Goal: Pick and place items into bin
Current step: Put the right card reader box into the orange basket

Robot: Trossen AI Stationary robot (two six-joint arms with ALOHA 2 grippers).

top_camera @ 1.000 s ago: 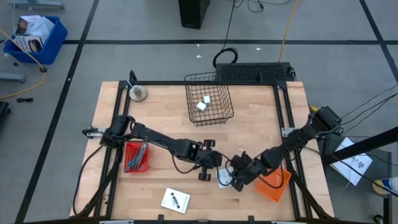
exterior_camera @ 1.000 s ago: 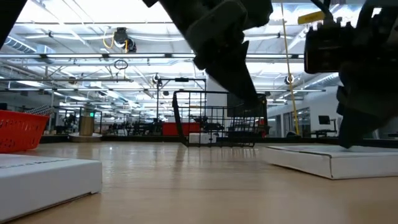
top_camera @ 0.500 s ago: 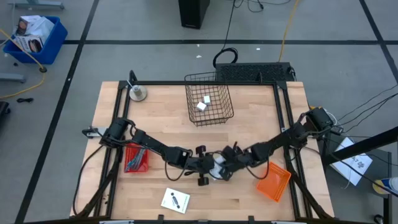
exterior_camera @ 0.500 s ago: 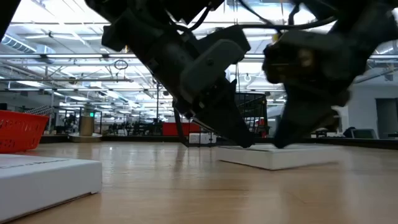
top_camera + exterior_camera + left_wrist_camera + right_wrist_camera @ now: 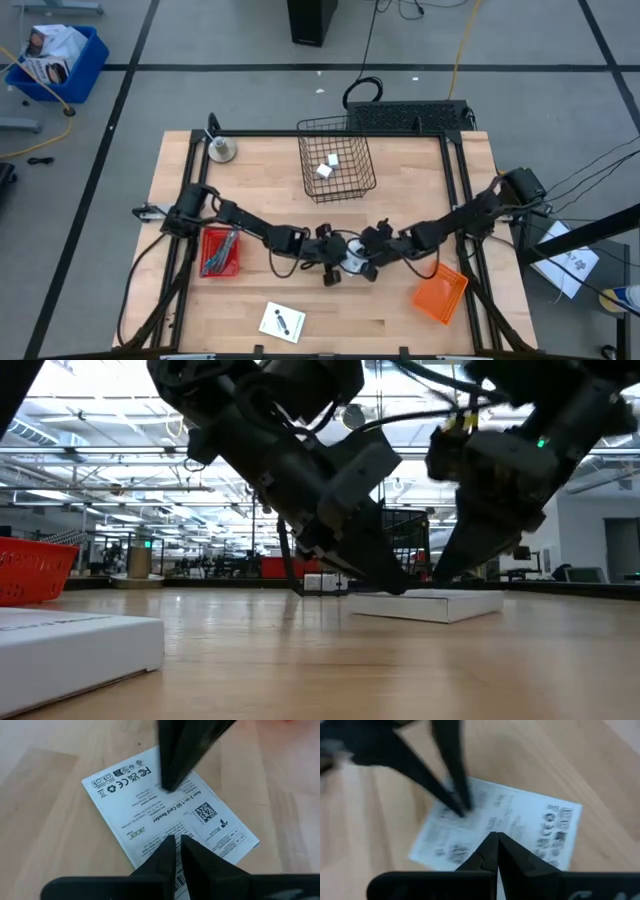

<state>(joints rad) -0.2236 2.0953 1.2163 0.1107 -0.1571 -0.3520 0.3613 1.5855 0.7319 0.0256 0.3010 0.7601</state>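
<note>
A flat white card (image 5: 350, 262) with black print lies face up on the wooden table, mid-table toward the near side; it also shows in the low view (image 5: 430, 605). My left gripper (image 5: 176, 840) stands on it from the table's left, its fingers a narrow gap apart. My right gripper (image 5: 496, 837) is shut and comes at the same card from the right. A second white card (image 5: 282, 322) lies near the front edge. The wire bin (image 5: 303, 160) at the back holds small white blocks (image 5: 328, 167). My left gripper sets its two fingertips (image 5: 167, 845) on the card's printed top face (image 5: 150, 832), near one edge, slanting down from the table's left. Nothing is between the fingers. The card lies flat on the table. My right gripper presses its shut fingertips (image 5: 169, 782) on the card's top face (image 5: 187, 795), slanting down from the table's right. The card stays flat on the wood.
A red tray (image 5: 206, 268) with tools (image 5: 222, 246) sits by the left arm's base. An orange tray (image 5: 440, 293) lies at the near right. A small metal piece (image 5: 222, 150) stands at the far left corner. Bare wood lies between the card and the bin.
My right gripper has swept toward the table's left and far side, sliding the white card along the table with it, flat all the way. My left gripper has come down onto the card and rolled at the wrist.
</note>
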